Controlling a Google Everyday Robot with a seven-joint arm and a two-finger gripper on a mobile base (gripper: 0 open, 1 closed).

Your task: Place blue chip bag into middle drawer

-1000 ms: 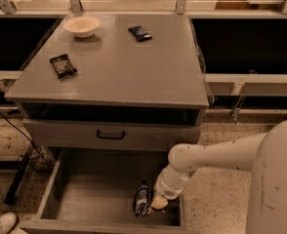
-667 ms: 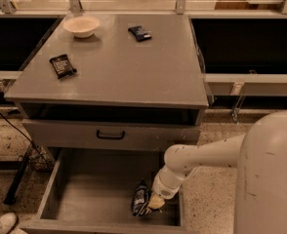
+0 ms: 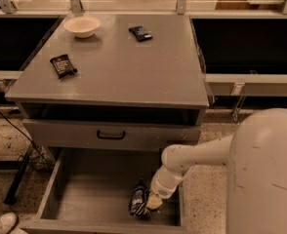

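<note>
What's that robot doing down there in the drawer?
The robot's arm reaches down into the open middle drawer. Its gripper is right against the blue chip bag, which is on the drawer floor near the front right corner. I can't tell if it is gripping the bag or letting go. Up on the cabinet top sit a white bowl, a black packet and a small dark-blue wrapper.

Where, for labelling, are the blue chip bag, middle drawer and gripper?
blue chip bag (image 3: 137,201), camera view, crinkled middle.
middle drawer (image 3: 94,189), camera view, bare floor.
gripper (image 3: 152,203), camera view, its tip, by the bag in the drawer.
</note>
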